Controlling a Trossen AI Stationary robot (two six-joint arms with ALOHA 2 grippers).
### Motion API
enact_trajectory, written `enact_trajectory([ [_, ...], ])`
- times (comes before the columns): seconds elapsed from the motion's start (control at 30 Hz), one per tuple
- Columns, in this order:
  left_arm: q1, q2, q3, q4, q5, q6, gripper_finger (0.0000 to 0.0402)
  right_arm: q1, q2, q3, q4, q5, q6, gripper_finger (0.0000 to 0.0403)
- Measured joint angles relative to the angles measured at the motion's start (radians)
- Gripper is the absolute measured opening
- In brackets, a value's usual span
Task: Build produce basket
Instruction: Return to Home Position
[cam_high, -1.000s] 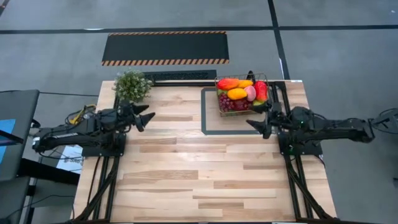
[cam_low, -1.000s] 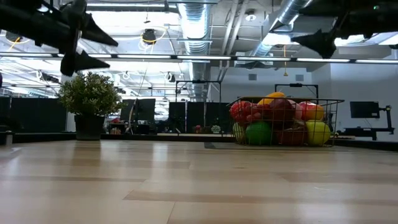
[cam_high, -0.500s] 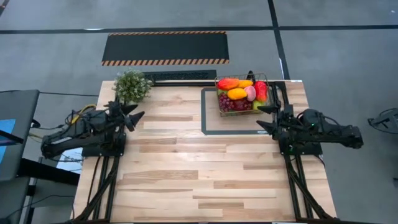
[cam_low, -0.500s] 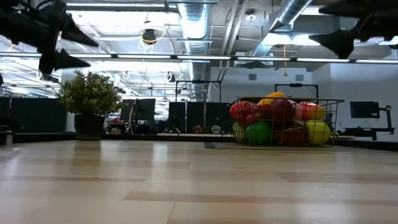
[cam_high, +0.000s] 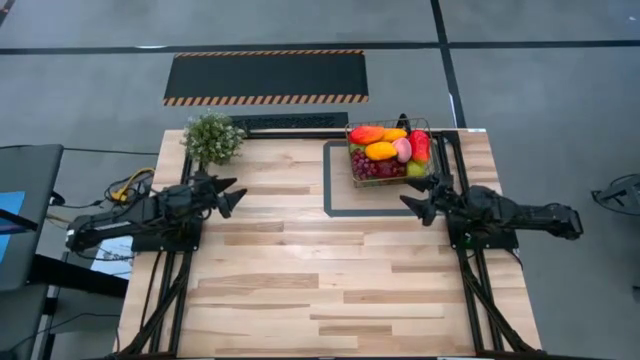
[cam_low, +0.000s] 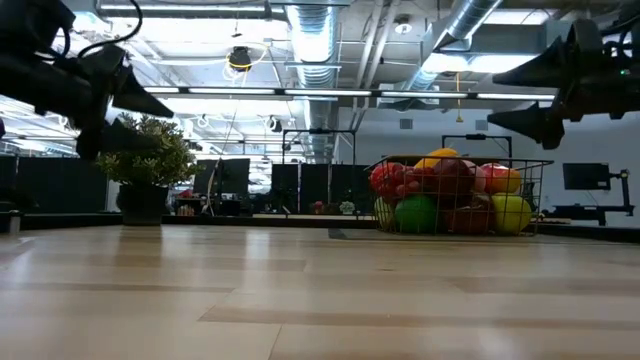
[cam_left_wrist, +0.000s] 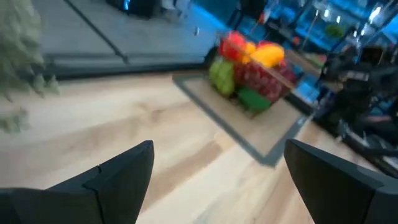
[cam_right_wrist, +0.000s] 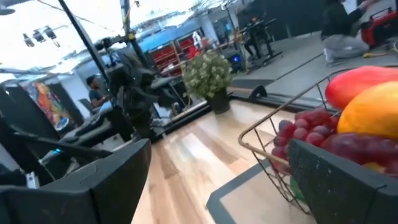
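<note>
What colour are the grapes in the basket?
Dark reddish purple. The grapes show best in the right wrist view.

grey concrete floor (cam_high: 90, 90) surrounds the wooden table (cam_high: 300, 290). a black floor mat (cam_high: 265, 73) (yellow-striped edges) lies beyond the table's far edge. overhead: exposed silver ducts (cam_low: 310, 35) and long strip lights (cam_low: 300, 92). the rear wall (cam_low: 590, 135) is pale.

High view: overhead, straight down, far off; takes in the whole table (cam_high: 300, 280) and the floor around it. Low view: table-top height, level across the boards into the room; basket (cam_low: 530, 162) right, potted plant (cam_low: 160, 160) left. Left wrist view: faces across the table toward the basket. Right wrist view: close beside the basket, facing the plant. All four share basket and plant.
</note>
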Motion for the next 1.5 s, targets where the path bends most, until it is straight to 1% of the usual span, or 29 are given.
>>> enact_trajectory([
  [0.07, -0.009, -0.002, -0.003, 0.009, -0.020, 0.002, 0.0347, 0.000, 0.004, 0.000, -0.004, 0.009, -0.002, 0.0397],
  [0.2, -0.032, 0.007, -0.003, 0.008, -0.017, 0.011, 0.0347, -0.001, 0.004, 0.001, -0.020, 0.023, -0.003, 0.0397],
  [0.33, -0.063, 0.008, -0.003, 0.007, -0.023, 0.032, 0.0347, -0.001, 0.027, 0.001, -0.024, 0.023, -0.065, 0.0394],
  [0.43, -0.073, 0.009, -0.003, 0.006, -0.025, 0.024, 0.0347, -0.001, 0.040, 0.002, -0.027, 0.023, -0.073, 0.0394],
  [0.57, -0.074, 0.009, -0.003, 0.005, 0.011, 0.019, 0.0347, -0.001, 0.043, 0.002, -0.027, 0.023, -0.073, 0.0397],
  [1.5, -0.074, 0.009, -0.005, 0.003, 0.012, 0.018, 0.0347, -0.001, 0.044, 0.000, -0.031, 0.025, -0.071, 0.0394],
])
